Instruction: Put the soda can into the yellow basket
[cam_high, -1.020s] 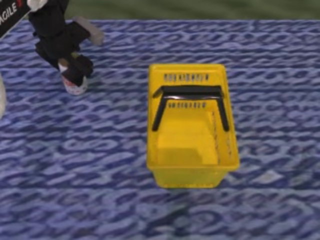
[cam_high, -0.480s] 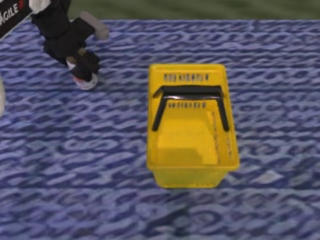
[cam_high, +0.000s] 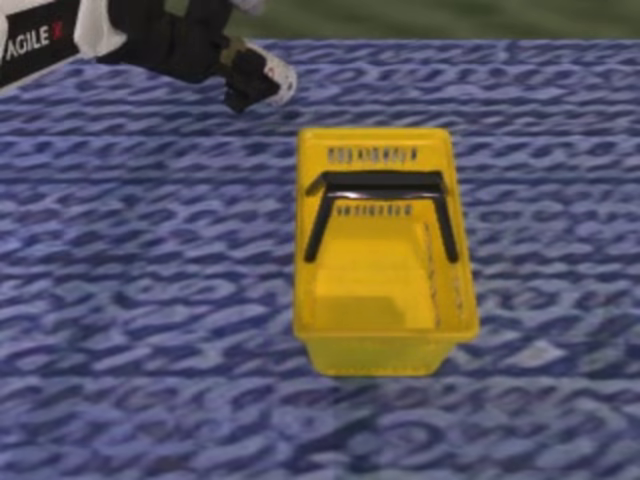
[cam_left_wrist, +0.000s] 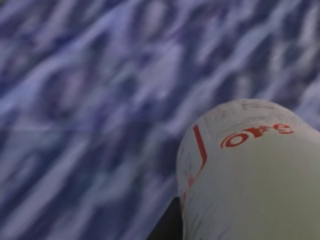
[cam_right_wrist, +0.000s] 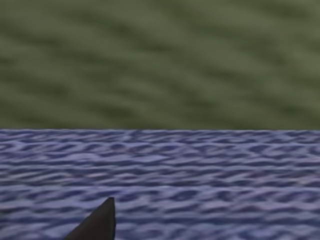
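The soda can (cam_high: 277, 80), white with red marks, hangs above the cloth near the table's far edge. My left gripper (cam_high: 255, 82) is shut on it, left of and beyond the far left corner of the yellow basket (cam_high: 308, 300). In the left wrist view the soda can (cam_left_wrist: 250, 180) fills the near corner, with a dark finger (cam_left_wrist: 169, 227) against its side. The basket stands upright at the table's middle, its black handles (cam_high: 380, 182) folded across the top. My right arm is out of the top view; its wrist view shows only a dark tip of the right gripper (cam_right_wrist: 98, 225).
A blue patterned cloth (cam_high: 150, 300) covers the whole table. Beyond the far edge lies a green floor (cam_right_wrist: 160, 60). Nothing else stands on the cloth around the basket.
My left gripper has risen with the soda can and carried it right and toward the far edge, closer to the basket. The basket has not moved.
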